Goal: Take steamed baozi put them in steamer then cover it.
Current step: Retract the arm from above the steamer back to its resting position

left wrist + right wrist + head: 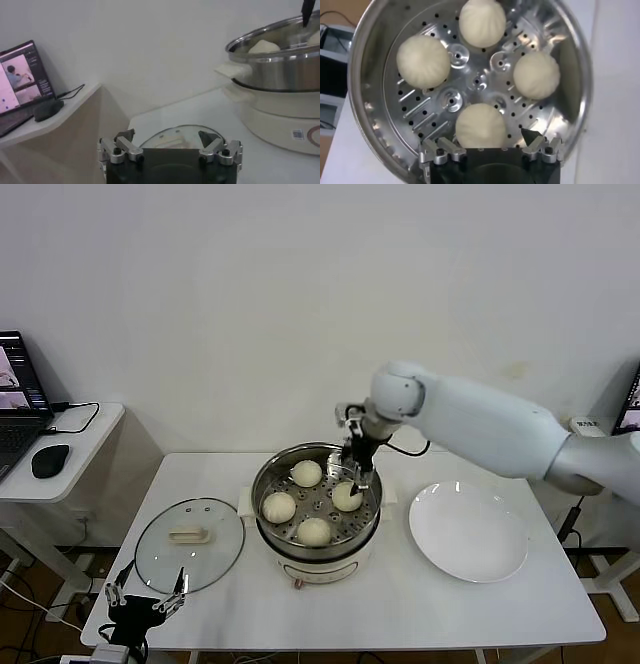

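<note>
Head view is showing the right gripper (356, 474) hanging over the steamer (268, 484), just above the bun on its right side; its fingers (536, 141) are standing apart and holding nothing. All four buns (307, 473) (279, 507) (314, 531) (347, 496) are sitting on the holed tray (480, 82), spaced around the middle; so loading is looking finished, and covering is what is left. The lid (190, 543) is lying flat on the table (500, 604), just left of the pot, with the left gripper (147, 599) waiting open near its front edge; the next move is likely calling for a grip on the lid's bar handle (189, 534), a lift, and a level set-down on the rim. Buns are looking smooth, pale and domed; the pot is shiny steel on a white base; the lid is clear glass with a metal edge; a flat white plate (468, 532) is lying bare on the right.
</note>
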`<state>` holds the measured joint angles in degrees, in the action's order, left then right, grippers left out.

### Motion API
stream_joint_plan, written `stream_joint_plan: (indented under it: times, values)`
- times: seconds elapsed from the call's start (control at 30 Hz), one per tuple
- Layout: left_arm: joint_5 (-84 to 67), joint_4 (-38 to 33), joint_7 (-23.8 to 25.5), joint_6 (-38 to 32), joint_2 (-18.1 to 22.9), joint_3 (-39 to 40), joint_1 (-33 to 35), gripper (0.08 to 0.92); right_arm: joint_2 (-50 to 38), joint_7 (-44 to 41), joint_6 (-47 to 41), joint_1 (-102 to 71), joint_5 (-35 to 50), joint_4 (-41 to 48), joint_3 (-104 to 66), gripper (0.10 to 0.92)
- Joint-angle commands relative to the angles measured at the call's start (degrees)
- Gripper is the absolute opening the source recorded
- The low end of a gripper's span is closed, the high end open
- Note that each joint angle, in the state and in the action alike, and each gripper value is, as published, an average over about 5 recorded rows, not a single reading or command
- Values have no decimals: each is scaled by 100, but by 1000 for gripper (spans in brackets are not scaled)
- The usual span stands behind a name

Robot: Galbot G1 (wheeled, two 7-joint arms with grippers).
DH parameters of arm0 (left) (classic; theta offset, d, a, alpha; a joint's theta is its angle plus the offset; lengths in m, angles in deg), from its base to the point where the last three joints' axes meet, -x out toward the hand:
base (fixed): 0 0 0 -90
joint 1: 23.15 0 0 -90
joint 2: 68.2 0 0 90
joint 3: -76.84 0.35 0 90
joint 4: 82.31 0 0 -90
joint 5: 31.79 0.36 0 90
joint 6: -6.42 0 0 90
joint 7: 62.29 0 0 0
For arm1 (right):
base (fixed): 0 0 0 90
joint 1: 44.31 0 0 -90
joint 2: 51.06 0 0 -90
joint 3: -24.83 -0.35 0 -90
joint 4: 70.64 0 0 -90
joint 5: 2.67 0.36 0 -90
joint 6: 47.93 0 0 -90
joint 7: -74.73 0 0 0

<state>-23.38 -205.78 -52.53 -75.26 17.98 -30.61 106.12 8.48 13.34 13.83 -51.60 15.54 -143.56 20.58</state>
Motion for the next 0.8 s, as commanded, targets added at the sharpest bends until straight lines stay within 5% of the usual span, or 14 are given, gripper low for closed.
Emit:
stream_joint_plan:
  times: [0.03, 0.37, 0.6, 0.8]
  values:
    - [-68, 67, -214, -213, 28, 22, -4, 823, -1310, 3228, 636, -271, 2397, -853, -1616, 823]
    - [-461, 65, -499, -915, 78, 136, 88, 823, -2271, 5241, 785, -5092, 2143, -2906, -6632, 823]
    - [-202, 266, -543, -1083, -39, 345, -122, 823, -981, 5195, 1493, -8850, 1482, -3713, -9739, 823]
    - [150, 397, -570, -1094, -325, 379, -178, 823, -17, 5299, 2121, -10160, 1404, -3862, -10271, 823]
